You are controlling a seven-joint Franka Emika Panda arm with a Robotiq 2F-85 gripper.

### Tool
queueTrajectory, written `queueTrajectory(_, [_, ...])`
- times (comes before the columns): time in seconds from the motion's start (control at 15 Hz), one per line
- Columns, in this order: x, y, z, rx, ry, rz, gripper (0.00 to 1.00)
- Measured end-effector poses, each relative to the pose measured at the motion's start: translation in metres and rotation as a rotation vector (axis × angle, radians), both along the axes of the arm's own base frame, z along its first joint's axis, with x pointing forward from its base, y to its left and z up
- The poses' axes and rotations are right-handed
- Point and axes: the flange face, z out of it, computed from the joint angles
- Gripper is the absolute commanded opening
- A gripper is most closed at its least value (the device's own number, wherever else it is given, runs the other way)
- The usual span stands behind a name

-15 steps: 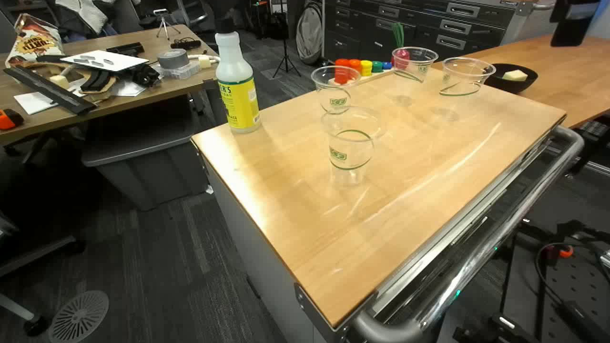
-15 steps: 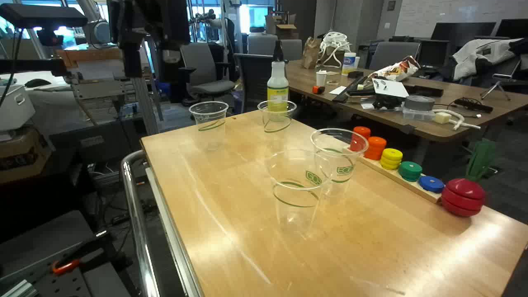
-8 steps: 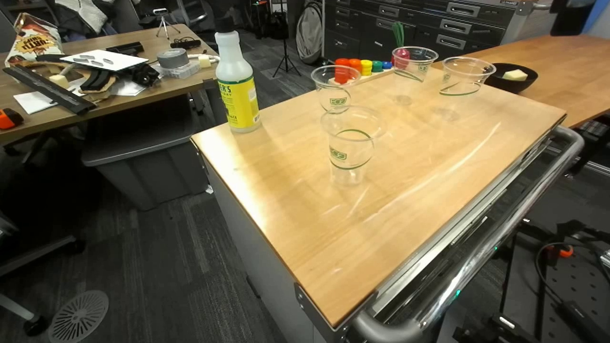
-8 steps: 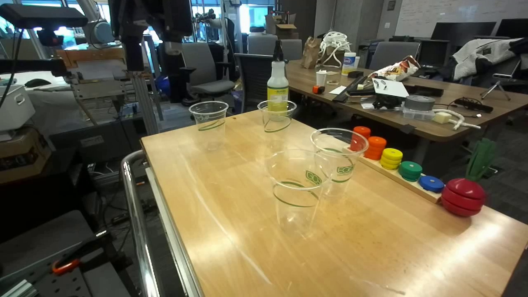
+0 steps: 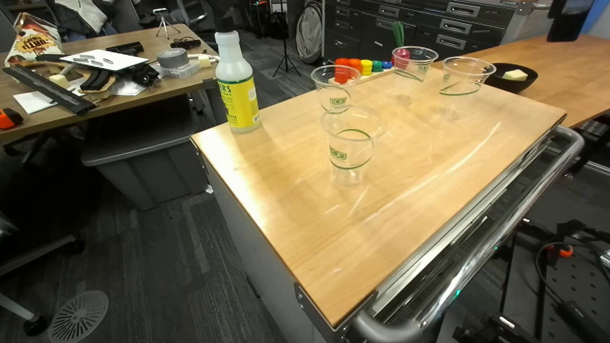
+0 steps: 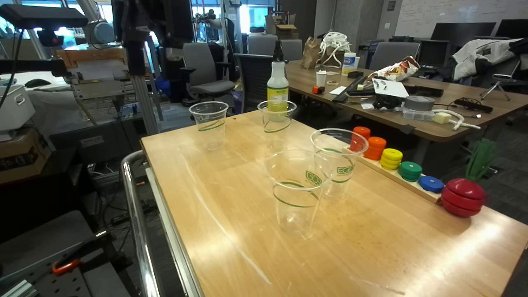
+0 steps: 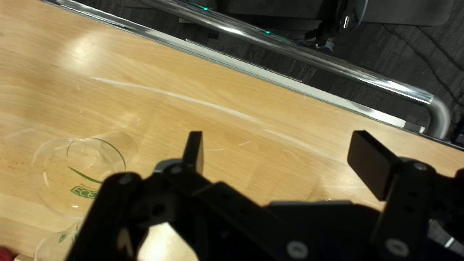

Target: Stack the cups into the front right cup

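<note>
Four cups [image 6: 297, 196] spread out on the surface [image 6: 231, 185]
In an exterior view: two near, two far, bottle [image 6: 277, 86] behind the far-right one, disc board [image 6: 396, 175] along the right edge.

Cup [image 7: 54, 245] cropped, perhaps partly behind pincer [image 7: 281, 156]
</note>
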Motion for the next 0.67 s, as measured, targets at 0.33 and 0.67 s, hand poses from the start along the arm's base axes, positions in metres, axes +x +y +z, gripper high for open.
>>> queueTrajectory(0.33, [0.017,0.012,-0.008,0.015,0.019,-0.119,1.0])
queueTrajectory(0.67, [0.05,0.023,-0.034,0.101,0.053,-0.324,1.0])
